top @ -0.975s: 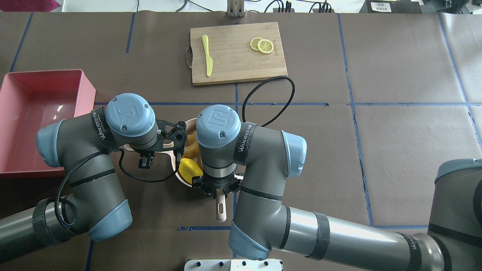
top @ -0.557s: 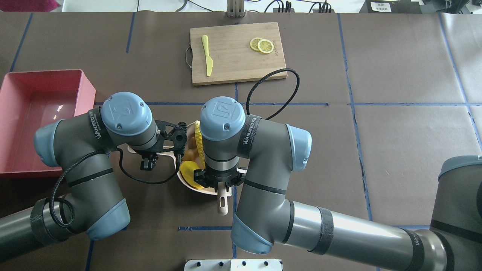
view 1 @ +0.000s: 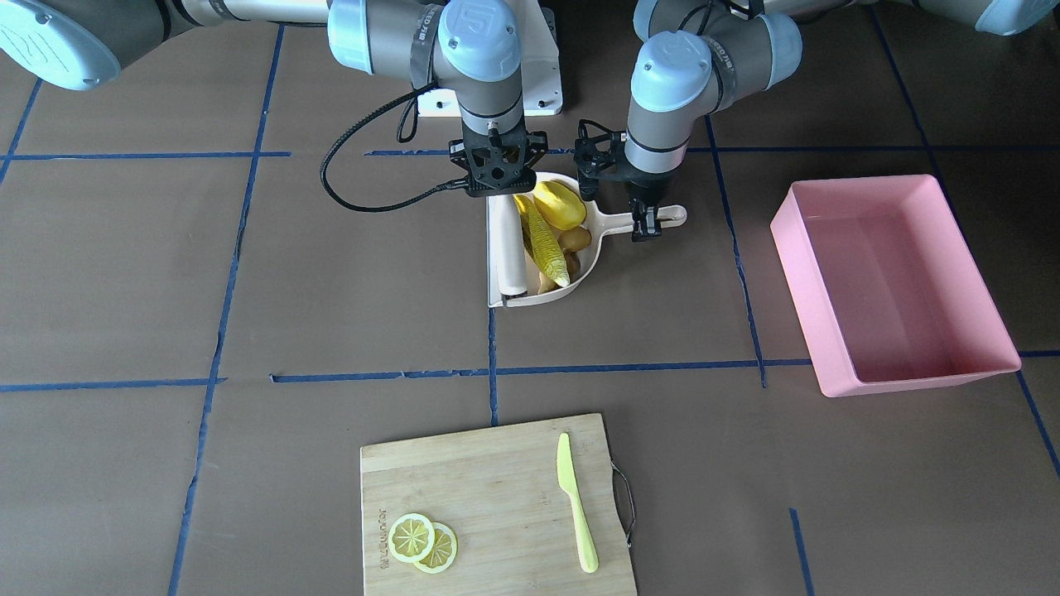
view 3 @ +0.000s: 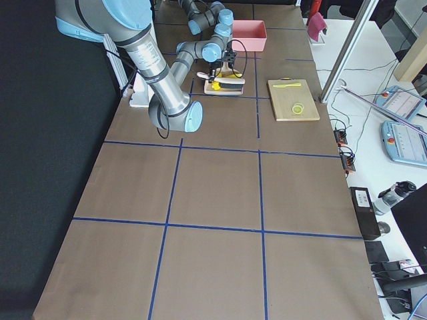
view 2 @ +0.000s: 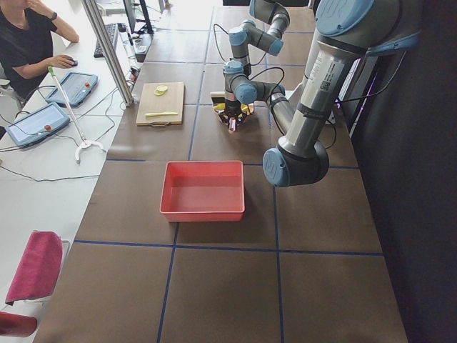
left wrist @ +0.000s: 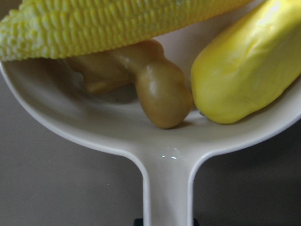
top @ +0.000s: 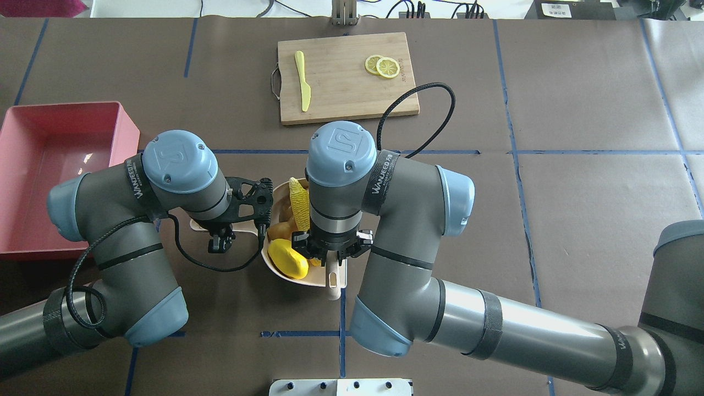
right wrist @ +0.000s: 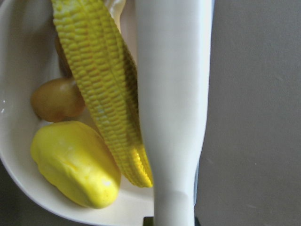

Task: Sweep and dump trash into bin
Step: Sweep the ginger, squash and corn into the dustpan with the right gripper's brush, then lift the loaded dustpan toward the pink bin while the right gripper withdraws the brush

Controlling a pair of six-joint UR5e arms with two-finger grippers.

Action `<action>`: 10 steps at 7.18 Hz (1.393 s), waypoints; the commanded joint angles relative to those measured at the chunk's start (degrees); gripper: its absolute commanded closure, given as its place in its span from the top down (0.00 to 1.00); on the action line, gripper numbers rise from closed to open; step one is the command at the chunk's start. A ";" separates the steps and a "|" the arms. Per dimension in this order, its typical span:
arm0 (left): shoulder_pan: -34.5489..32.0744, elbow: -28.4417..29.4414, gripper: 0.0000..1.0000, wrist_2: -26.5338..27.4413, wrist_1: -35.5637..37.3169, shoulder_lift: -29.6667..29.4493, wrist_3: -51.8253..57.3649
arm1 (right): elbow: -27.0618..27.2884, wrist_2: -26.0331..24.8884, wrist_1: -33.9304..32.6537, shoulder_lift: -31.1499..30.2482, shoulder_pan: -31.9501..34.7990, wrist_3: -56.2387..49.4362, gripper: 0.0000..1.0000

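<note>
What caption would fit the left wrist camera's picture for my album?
Toy corn cob, ginger root and yellow potato lump lying together in the cream dustpan.

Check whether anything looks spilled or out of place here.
Nothing stands out. The long yellow corn cob, rounded yellow potato-like lump and small tan ginger root all lie inside the cream-white plastic dustpan, with the white brush across its mouth. The large pink plastic bin sits upright.

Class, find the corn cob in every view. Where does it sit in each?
Front-facing: corn cob upper centre, in the dustpan.
Overhead: corn cob centre, partly hidden.
Exterior left: too small.
Exterior right: too small.
Left wrist: corn cob across the top.
Right wrist: corn cob lengthwise, centre-left.
Shared landmark: the dustpan.
</note>
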 commanded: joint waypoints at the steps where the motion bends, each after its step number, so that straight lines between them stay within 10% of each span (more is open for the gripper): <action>1: -0.31 1.01 0.00 -4.64 -3.62 0.11 -1.28 | 4.48 0.17 -3.72 -0.67 0.80 -0.03 0.00; 10: -11.72 -0.73 0.00 -19.76 -10.33 1.86 -3.31 | 23.66 4.12 -11.83 -13.06 12.92 -1.17 0.00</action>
